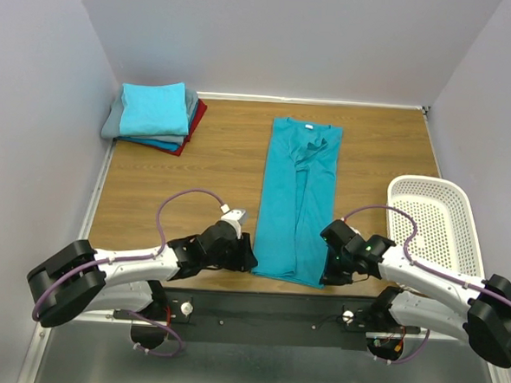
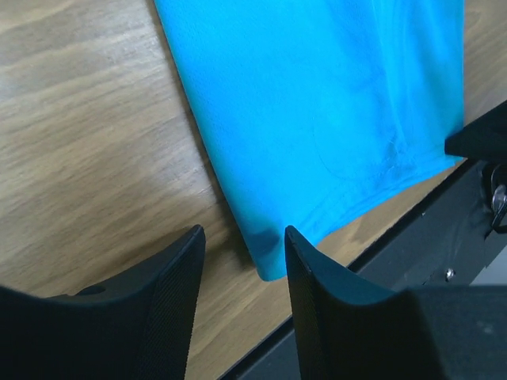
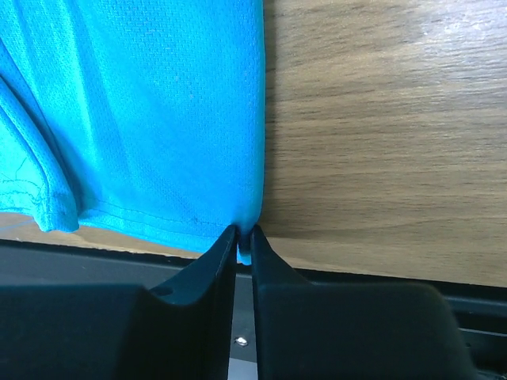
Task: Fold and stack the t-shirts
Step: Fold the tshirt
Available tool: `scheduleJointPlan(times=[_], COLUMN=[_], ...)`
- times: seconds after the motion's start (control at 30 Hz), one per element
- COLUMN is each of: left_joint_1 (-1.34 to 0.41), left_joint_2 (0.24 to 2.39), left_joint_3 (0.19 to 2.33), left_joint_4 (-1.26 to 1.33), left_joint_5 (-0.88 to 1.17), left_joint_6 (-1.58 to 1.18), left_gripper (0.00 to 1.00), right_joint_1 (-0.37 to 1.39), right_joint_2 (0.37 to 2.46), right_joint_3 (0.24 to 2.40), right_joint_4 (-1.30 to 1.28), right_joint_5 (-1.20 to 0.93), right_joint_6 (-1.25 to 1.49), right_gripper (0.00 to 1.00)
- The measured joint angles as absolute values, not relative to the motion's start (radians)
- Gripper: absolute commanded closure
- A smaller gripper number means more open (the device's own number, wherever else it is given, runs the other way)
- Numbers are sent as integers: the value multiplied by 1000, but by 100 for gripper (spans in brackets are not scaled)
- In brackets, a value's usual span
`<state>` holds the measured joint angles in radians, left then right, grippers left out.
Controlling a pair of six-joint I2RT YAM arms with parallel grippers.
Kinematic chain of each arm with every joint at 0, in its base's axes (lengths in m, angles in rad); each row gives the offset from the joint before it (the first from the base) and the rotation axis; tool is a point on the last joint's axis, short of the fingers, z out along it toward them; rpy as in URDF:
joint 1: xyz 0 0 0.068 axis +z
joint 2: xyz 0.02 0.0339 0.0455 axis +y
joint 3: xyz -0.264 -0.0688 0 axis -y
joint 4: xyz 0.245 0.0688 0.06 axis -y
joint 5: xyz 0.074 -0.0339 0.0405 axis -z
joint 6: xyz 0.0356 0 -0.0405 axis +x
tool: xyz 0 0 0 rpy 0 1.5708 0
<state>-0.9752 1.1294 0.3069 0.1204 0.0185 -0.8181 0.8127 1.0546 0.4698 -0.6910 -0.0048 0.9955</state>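
A teal-blue t-shirt (image 1: 297,198) lies on the wooden table as a long narrow strip, sleeves folded in, collar at the far end. My left gripper (image 1: 248,259) is open at its near left corner; in the left wrist view the corner (image 2: 273,257) sits between the black fingers (image 2: 178,273), untouched. My right gripper (image 1: 328,267) is shut on the near right corner, the cloth (image 3: 158,119) pinched between the fingertips (image 3: 226,241). A stack of folded t-shirts (image 1: 156,118), light turquoise on top of grey, teal and dark red, lies at the far left.
A white perforated basket (image 1: 434,221) stands at the right edge of the table. The black mounting rail (image 1: 266,309) runs along the near edge just behind both grippers. Walls close in the table on three sides.
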Motion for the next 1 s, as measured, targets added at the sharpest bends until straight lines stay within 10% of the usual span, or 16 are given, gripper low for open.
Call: scheduleJointPlan(times=[0.5,0.77,1.0], left_joint_1=[-1030,-1043,-1043], left_joint_2=[1134,1167,1170], left_joint_3=[274,245,234], left_joint_4=[171,250,305], left_joint_5=[64,67,18], left_joint_6=[-885,-920,-947], left_gripper=[61,99,100], right_joint_1=[818,819,819], right_joint_2=[1055,1039,1004], right_joint_3=[467,464,466], right_joint_4=[-682,-679,-681], right_joint_5=[-5,-4,13], right_joint_6=[995,997,1000], right_gripper=[86,100,100])
